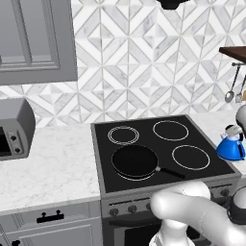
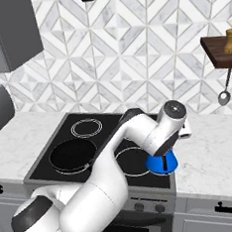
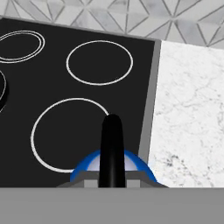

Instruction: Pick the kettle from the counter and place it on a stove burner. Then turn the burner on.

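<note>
My gripper [image 2: 166, 159]: directly above the kettle, reaching down onto it. In the hand view the black arched handle runs up from between my fingertips; whether they are clamped on it I cannot tell, as the tips themselves are hidden at the frame's bottom.

Kettle [image 2: 161, 163]: small, bright blue, rounded, with a black handle. In the left base view the kettle [image 1: 231, 148] is at the right edge of the cooktop, beside the near right ring. In the hand view its blue body [image 3: 136, 162] overlaps the lower right arc of the near ring and sits close to the cooktop's grey border. I cannot tell if it rests on the surface or hangs above it.

Stove burner [image 1: 190, 157]: large single white ring, near right on the black glass cooktop [image 1: 144, 129].

Second single ring [image 1: 170, 129]: far right, bare.

Double-ringed circle [image 1: 123, 135]: far left.

Frying pan [image 1: 135, 161]: black, on the near left ring, handle pointing right and toward me.

Counter [image 3: 192, 113]: white with grey veining, to the right of the cooktop; it also extends left, where a grey microwave [image 1: 14, 129] stands.

Knobs [image 1: 132, 208]: a row along the stove's front panel.

Wooden shelf [image 2: 220, 49]: far right on the wall, utensils hanging beneath.
</note>
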{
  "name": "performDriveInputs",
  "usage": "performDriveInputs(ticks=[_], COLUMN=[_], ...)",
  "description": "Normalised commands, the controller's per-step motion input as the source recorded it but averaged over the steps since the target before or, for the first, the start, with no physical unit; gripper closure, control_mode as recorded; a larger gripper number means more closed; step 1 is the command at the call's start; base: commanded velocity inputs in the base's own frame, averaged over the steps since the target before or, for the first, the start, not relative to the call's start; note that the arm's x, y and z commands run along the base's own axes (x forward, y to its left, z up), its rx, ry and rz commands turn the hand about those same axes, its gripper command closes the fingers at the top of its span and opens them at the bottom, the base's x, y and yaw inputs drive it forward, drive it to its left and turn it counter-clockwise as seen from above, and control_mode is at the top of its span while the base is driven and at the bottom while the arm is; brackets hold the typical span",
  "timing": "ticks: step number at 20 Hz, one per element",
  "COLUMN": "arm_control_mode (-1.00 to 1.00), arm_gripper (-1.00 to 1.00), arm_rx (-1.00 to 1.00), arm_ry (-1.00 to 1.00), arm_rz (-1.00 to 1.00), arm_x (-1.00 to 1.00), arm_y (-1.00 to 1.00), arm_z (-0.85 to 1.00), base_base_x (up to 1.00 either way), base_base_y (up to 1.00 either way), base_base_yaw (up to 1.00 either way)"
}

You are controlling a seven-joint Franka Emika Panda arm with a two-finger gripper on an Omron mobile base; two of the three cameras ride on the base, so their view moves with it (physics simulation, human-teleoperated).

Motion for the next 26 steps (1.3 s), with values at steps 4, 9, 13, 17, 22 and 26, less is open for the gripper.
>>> performDriveInputs(ticks=[4,9,13,17,22,26], arm_control_mode=[-1.00,-1.00,-1.00,-1.00,-1.00,-1.00], arm_gripper=[1.00,1.00,1.00,1.00,1.00,1.00], arm_rx=[0.00,0.00,0.01,0.01,0.03,0.03], arm_ry=[0.00,0.00,0.00,0.00,0.00,0.00], arm_rz=[0.09,0.10,0.09,0.10,0.09,0.09], arm_x=[0.00,0.00,0.00,0.00,0.00,0.00], arm_y=[0.48,0.47,0.42,0.42,0.34,0.29], arm_z=[0.16,0.10,0.16,0.16,0.19,0.19], base_base_x=[0.00,0.00,0.00,0.00,0.00,0.00], base_base_y=[0.00,0.00,0.00,0.00,0.00,0.00], base_base_yaw=[0.00,0.00,0.00,0.00,0.00,0.00])
